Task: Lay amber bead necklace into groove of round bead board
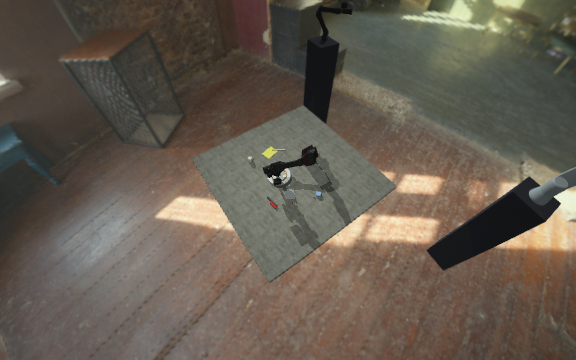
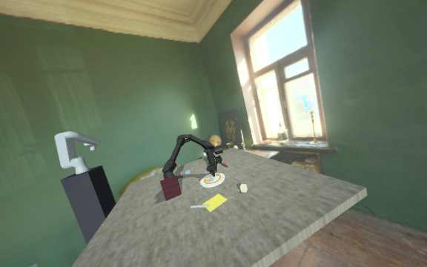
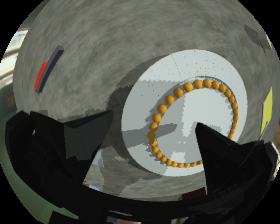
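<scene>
The white round bead board (image 3: 206, 62) (image 2: 202, 182) lies flat on the table. The amber bead necklace (image 3: 189, 87) (image 2: 208, 183) lies on it as a rounded loop. In the wrist view a thin dark groove line shows just outside the beads at the top right; the beads bend slightly out of line at the left. Whether every bead sits in the groove I cannot tell. My gripper (image 3: 156, 121) (image 2: 213, 174) is open and empty, low over the board. Its right finger hides the loop's lower right part; its left finger is outside the board's left edge.
A red and dark tool (image 3: 53, 62) (image 1: 272, 203) lies beyond the board. A yellow note (image 3: 267, 111) (image 2: 215, 202) (image 1: 269, 152) with a pale rod (image 2: 198, 206) lies to one side, near a small cream object (image 2: 243, 188) (image 1: 250, 158). A blue block (image 1: 318, 193) and a grey square (image 1: 289, 194) are opposite.
</scene>
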Available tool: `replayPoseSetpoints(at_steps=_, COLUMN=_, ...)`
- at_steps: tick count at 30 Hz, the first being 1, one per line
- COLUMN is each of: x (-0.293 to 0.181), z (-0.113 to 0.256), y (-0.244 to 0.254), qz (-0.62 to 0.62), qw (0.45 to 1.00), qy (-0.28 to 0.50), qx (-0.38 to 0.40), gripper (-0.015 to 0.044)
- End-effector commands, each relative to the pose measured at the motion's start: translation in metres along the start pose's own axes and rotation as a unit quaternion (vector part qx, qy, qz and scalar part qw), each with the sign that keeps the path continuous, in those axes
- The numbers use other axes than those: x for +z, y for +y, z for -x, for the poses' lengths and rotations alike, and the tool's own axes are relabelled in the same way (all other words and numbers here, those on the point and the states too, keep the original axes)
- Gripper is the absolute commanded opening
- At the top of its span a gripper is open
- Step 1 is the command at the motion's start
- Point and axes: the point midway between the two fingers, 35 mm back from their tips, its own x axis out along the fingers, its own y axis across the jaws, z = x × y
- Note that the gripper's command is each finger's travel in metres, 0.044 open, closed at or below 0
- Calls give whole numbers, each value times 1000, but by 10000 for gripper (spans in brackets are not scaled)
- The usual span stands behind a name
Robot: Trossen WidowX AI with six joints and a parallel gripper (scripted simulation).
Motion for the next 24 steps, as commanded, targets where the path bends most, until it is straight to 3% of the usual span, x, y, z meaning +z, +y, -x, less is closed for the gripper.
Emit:
replayPoseSetpoints(at_steps=1, x=0, z=1, y=1, qz=3, qw=1000, qy=0, qx=1, gripper=440)
replayPoseSetpoints(at_steps=24, x=1, z=11, y=1, qz=2, qw=1000, qy=0, qx=0, gripper=440)
